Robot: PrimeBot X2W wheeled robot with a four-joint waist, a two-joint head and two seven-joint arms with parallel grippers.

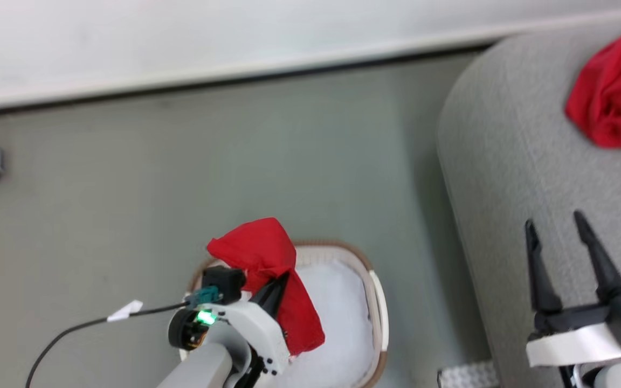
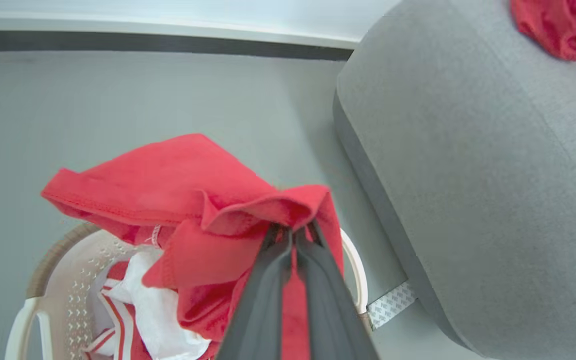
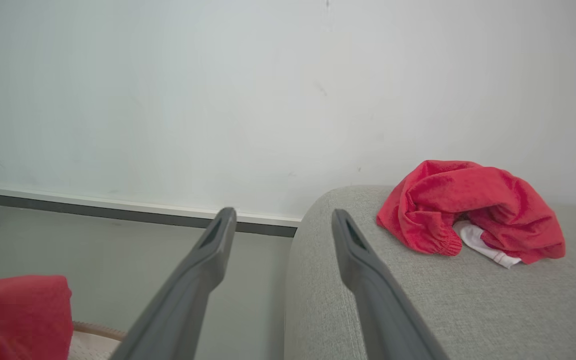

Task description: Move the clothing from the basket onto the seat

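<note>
Left gripper [image 2: 293, 232] clamped on a fold of the red clothing [image 2: 168, 180], fingers pinched together. Clothing hangs from the tips, lifted over the basket [image 2: 63, 295], with its lower end trailing into it. White cloth [image 1: 337, 307] lies in the basket below the gripper. Right of that a strip of grey floor [image 1: 413, 215], then the grey seat [image 2: 468, 175]. Right gripper [image 1: 554, 220] hovers over the seat's near edge, jaws wide apart, holding nothing. Second red garment [image 3: 468, 205] sits crumpled on the seat, beyond its fingertips and to their right.
</note>
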